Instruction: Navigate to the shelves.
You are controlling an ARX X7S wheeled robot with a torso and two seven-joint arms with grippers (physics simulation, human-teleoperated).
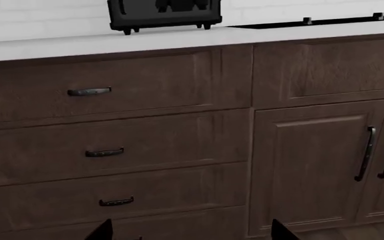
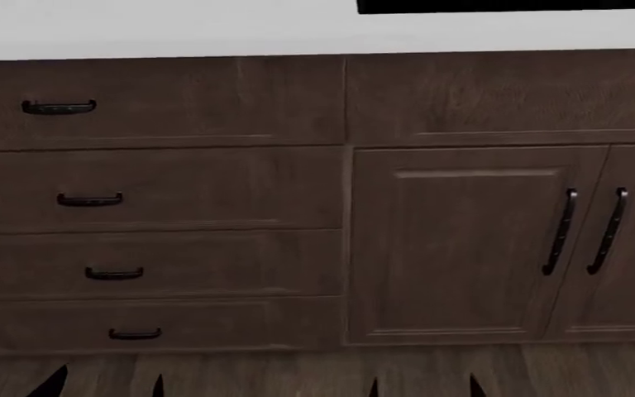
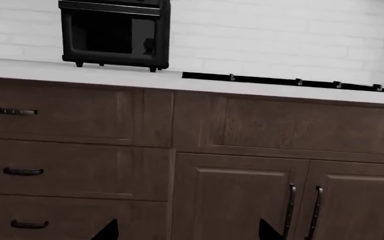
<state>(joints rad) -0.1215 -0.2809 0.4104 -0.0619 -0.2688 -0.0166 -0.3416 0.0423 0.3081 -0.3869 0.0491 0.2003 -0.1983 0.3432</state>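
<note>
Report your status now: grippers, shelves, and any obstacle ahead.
Both grippers open, holding nothing. No shelves in any view. Dark cabinet with drawers fills the view ahead, toaster oven on its counter.

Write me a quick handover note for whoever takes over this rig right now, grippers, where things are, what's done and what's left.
Left gripper: only its dark fingertips show, spread apart, nothing between them; reads as open.
Right gripper: the same, tips apart and empty.
The robot faces a dark wood cabinet run: drawer stack on its left, double doors on its right, under a white counter.
A black toaster oven stands on the counter, with a cooktop beside it.
No shelves show in any view, so the navigation is not done.
Left: probably turn the base away from the cabinets, find the shelves, drive there.
</note>
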